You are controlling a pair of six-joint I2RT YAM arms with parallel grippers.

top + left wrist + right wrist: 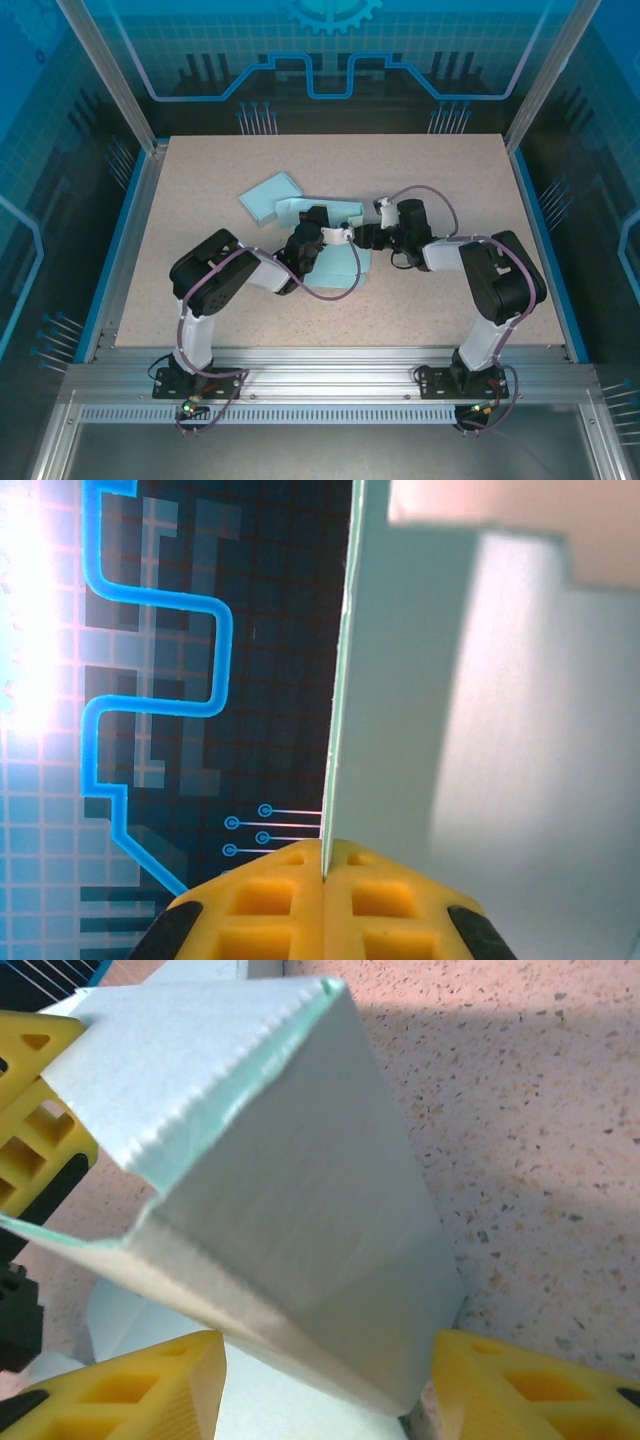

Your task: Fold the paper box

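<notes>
Paper box (pixel 275 197) lies mid-tabletop (pixel 450 180), partly raised, flaps spread flat around it. Left claw (pixel 323 878) is clenched on the edge of one upright panel, pinching the thin sheet edge-on. Right claw (pixel 325 1390) is spread, fingers either side of a folded wall with a serrated edge, no clear pinch.

Judgement: light, thin card, which is springy at the creases and creases easily under a hard pinch. It is likely to slide on the speckled surface. Best hold is near a fold line, on a flat panel edge, with the other claw bracing.
</notes>
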